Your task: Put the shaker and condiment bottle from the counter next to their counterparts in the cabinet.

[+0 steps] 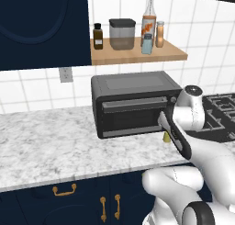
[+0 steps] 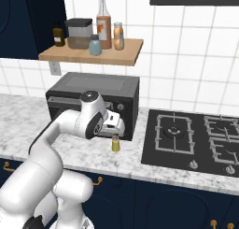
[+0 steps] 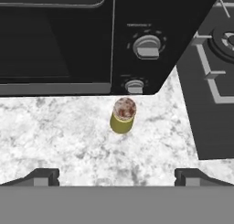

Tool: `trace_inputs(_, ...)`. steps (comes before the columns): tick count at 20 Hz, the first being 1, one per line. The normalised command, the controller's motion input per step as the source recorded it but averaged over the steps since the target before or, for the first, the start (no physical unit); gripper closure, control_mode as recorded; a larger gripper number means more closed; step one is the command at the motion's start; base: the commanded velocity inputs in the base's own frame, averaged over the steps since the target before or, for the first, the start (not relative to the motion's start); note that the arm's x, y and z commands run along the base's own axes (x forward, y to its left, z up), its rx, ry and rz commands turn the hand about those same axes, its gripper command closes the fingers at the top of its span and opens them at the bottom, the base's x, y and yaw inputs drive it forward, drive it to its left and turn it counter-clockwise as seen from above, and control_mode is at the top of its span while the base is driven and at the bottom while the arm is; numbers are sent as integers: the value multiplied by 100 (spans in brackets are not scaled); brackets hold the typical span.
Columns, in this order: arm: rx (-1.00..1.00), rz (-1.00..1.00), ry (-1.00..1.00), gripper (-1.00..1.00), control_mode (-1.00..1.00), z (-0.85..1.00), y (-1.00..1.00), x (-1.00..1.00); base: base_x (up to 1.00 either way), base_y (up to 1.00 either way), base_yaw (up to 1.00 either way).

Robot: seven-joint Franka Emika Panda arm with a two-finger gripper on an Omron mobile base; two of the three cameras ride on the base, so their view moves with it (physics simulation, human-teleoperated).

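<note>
Just condiment bottle (image 3: 122, 115) beside toaster oven (image 3: 82, 35) corner

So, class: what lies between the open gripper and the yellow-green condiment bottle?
In the hand view, only bare marble counter lies between the gripper and the condiment bottle, which stands before the toaster oven.

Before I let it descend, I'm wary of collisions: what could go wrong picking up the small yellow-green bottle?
1. The condiment bottle stands upright right in front of the toaster oven, near its lower knob; the open gripper could knock the oven.
2. The bottle is small and narrow, so an off-centre close may tip it on the counter.
3. The shelf already looks crowded beside the tall clear bottle, so placing could topple neighbours.
</note>
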Motion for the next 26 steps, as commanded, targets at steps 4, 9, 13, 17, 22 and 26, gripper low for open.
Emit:
trace_inputs(4, 0, 0, -9, -100, -100, -18, 0, 3, 0, 0, 0)
trace_inputs(9, 0, 0, -1, -100, -100, -25, -1, 18, 0, 0, 0)
trace_inputs(13, 0, 0, 0, -100, -100, -30, -8, 20, 0, 0, 0)
trace_inputs(17, 0, 0, 0, -100, -100, -24, -11, 15, 0, 0, 0)
trace_inputs(22, 0, 0, 0, -100, -100, -20, -12, 14, 0, 0, 0)
trace_inputs(26, 0, 0, 0, -100, -100, -18, -5, 11, 0, 0, 0)
